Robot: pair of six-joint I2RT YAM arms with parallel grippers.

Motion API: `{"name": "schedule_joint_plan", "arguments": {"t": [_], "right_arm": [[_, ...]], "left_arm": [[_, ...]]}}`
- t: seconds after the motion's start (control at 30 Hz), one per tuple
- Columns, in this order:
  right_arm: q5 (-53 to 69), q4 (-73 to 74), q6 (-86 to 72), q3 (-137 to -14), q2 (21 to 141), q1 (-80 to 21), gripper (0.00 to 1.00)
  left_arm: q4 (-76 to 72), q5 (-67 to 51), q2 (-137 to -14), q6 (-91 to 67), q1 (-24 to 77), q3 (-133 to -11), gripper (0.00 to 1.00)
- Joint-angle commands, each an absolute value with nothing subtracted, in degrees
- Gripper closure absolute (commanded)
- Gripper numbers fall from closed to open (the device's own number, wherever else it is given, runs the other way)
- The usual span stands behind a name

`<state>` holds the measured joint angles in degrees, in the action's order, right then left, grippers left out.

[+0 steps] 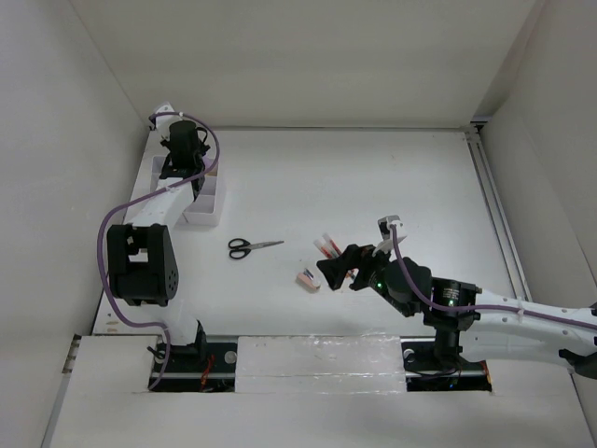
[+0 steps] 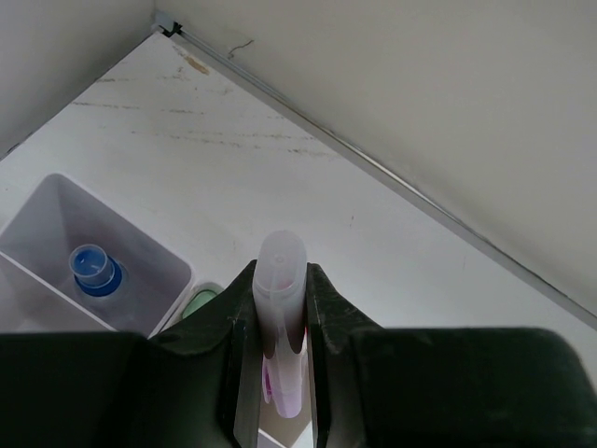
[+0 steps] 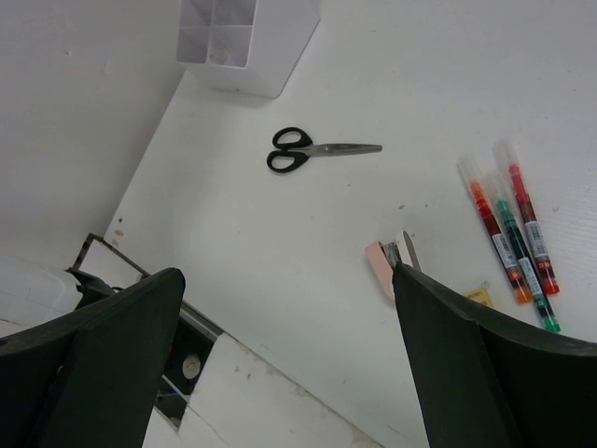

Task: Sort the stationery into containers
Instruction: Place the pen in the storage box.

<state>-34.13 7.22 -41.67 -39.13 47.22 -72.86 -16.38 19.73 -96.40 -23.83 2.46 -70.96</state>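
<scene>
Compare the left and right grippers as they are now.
The left gripper is shut on a pink highlighter; the right gripper is open and empty. The left gripper hangs by the organizer box at the table's far corner, while the right gripper hangs over open table near the pens and pink stapler. Both have black fingers.

table (image 1: 373, 177) bears scissors (image 1: 252, 246), pens (image 3: 508, 229), stapler (image 3: 379, 268), organizer (image 3: 244, 42)

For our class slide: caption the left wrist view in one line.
Left gripper holding a pink highlighter above the organizer box, a blue-capped bottle in one compartment.
</scene>
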Motion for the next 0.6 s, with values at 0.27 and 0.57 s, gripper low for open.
{"name": "schedule_joint_plan", "arguments": {"t": [0.27, 0.57], "right_arm": [[-36.65, 8.79, -42.10, -39.20, 45.89, -73.39, 0.01], [-37.18, 9.32, -39.38, -39.20, 47.62, -73.39, 0.01]], "left_arm": [[-20.57, 20.39, -97.91, -24.43, 2.29, -70.40, 0.72], [-21.09, 21.62, -90.45, -24.96, 2.29, -68.73, 0.08]]}}
